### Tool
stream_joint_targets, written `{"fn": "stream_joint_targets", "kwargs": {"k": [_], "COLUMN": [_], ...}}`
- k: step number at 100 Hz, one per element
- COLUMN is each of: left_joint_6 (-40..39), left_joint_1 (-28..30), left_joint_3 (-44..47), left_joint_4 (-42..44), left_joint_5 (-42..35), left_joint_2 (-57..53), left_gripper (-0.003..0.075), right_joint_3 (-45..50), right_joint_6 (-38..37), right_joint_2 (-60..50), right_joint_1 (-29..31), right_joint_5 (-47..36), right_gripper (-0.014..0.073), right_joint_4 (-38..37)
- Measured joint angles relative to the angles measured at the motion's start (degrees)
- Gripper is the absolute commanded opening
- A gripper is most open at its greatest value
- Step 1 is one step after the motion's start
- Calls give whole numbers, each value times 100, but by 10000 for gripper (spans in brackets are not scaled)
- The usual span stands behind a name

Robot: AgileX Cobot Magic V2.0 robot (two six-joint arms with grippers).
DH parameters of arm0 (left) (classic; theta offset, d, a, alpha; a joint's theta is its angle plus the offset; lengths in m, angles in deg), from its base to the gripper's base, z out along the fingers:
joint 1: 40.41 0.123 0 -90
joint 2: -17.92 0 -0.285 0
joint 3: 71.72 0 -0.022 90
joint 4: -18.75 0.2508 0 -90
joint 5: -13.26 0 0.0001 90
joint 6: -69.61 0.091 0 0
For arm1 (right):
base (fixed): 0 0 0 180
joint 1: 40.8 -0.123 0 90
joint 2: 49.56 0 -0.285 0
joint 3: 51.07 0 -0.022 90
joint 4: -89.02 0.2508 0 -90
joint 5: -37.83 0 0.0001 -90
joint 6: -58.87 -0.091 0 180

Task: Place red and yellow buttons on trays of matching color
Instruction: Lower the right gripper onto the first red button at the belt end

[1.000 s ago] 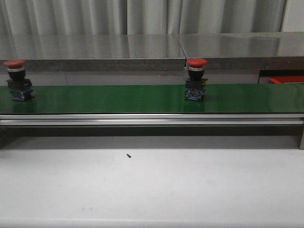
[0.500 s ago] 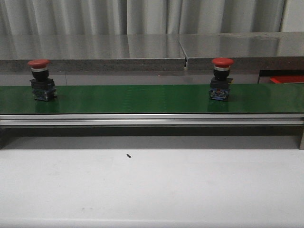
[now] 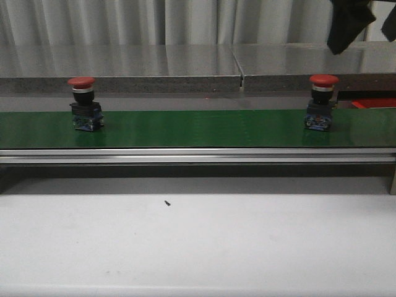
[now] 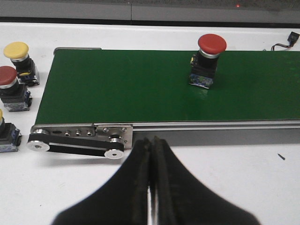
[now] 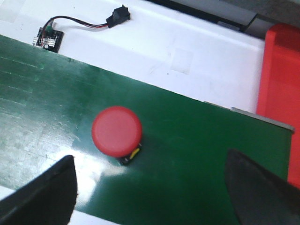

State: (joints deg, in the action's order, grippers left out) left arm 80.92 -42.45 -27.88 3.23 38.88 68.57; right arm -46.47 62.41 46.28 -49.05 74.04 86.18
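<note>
Nearest me, my left gripper hangs over the white table short of the belt, its 2 fingers pressed together with nothing between them. My right gripper is spread wide and empty, poised above the red button at the right end of the green belt; that button sits between my 2 fingers but below them, untouched.

The second red button stands upright toward the left of the belt. Off the belt's left end, my left wrist view shows a yellow button and another red one waiting on the table. The red tray lies just beyond the belt's right end; I cannot see a yellow tray.

My worry is timing. If I come down off-centre, 1 finger could catch the mushroom cap and tip the button. If I am late, it may run off the belt's end. The cap is smooth and rounded, so a grip taken there could slip.
</note>
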Motion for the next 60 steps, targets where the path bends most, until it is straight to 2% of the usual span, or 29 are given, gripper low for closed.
{"fn": "stream_joint_targets", "kwargs": {"k": [40, 47, 60], "left_joint_6": [0, 0, 0], "left_joint_1": [0, 0, 0], "left_joint_3": [0, 0, 0], "left_joint_4": [-95, -106, -106], "left_joint_5": [-86, -86, -86], "left_joint_2": [0, 0, 0], "left_gripper": [-19, -19, -19], "right_joint_3": [-1340, -1438, -1506], "right_joint_6": [4, -7, -86], "right_joint_2": [1676, 1819, 1922], "right_joint_1": [174, 271, 464], "right_joint_5": [818, 1024, 1349], "right_gripper": [616, 523, 237], "right_joint_4": [102, 185, 284]}}
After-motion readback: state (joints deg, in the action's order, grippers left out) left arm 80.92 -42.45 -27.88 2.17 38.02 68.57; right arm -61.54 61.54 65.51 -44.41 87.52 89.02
